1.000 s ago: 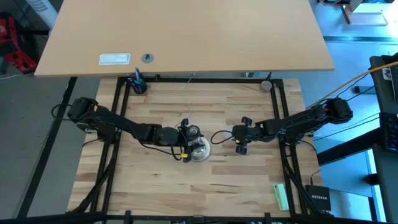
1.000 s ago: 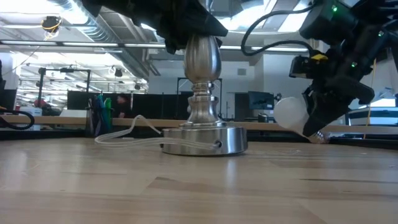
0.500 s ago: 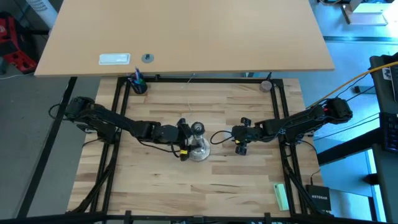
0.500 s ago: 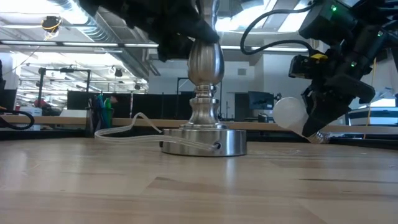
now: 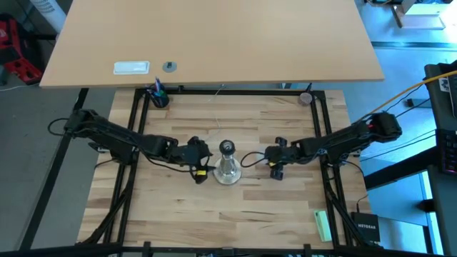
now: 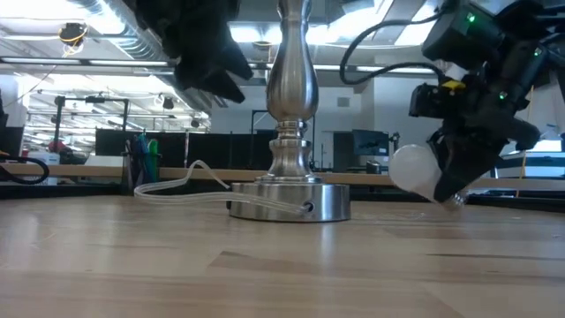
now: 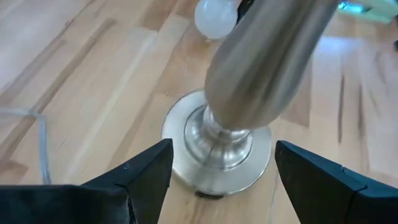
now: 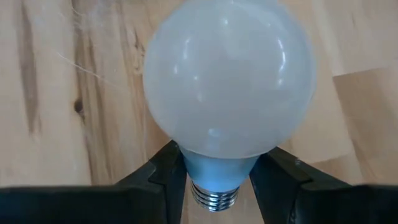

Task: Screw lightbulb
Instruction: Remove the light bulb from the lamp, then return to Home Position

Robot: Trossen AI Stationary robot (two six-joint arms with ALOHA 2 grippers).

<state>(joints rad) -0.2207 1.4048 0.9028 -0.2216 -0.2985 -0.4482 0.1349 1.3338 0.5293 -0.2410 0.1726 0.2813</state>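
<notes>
The lamp stand (image 5: 227, 170) stands mid-bench (image 5: 285, 207). The left hand (image 5: 199, 158) sits just left of it, the right hand (image 5: 273, 161) right of it, holding the bulb (image 6: 415, 170) off the bench.

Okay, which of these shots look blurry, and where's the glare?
Left wrist view: the stand close to the lens is smeared and soft, while its round base and the wood grain read clearer. Right wrist view: the lightbulb is sharp, with small bright reflections on its globe. Low view: ceiling lights behind glare brightly, and both arms show as dark shapes. High view: bench evenly lit, bright glare on the floor at the right edge.
</notes>
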